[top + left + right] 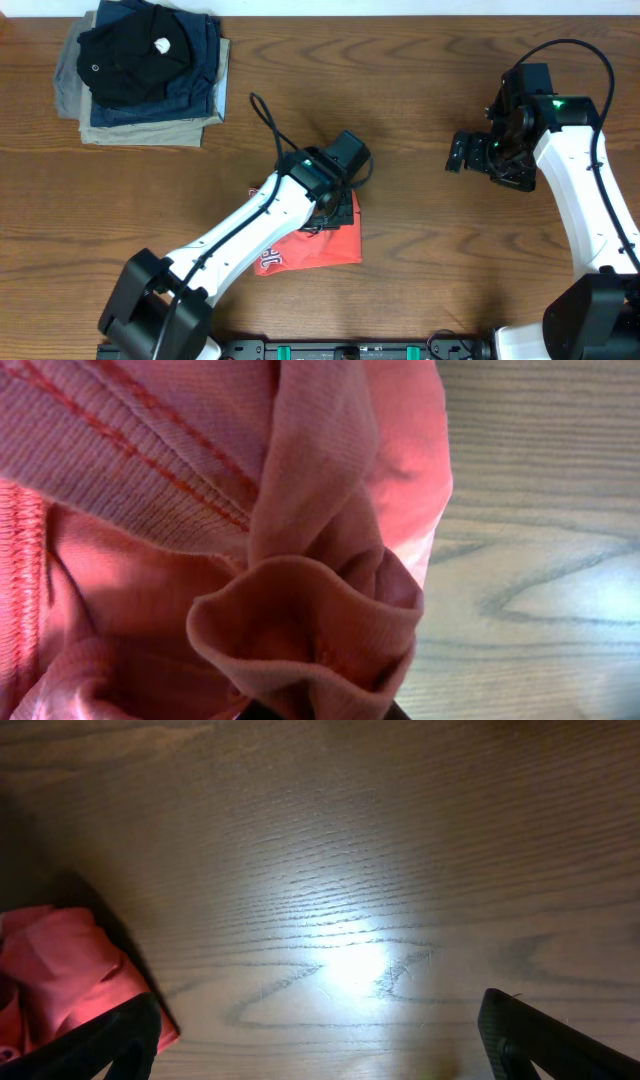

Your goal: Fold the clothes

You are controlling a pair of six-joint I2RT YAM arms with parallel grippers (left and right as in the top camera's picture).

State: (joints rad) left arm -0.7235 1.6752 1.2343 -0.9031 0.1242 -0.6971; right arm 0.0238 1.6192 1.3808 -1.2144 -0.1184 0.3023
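The coral-red T-shirt lies bunched at lower centre of the worktop, a fold pinched in the left fingers. The right fingers hang spread wide at the right, holding nothing.

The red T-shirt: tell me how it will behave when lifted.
Probably floppy: the T-shirt bunches into soft folds in the left wrist view, so it should drape and sag. Likely light: the knit looks thin. Lifted from one point, its folds on the table would probably come undone.
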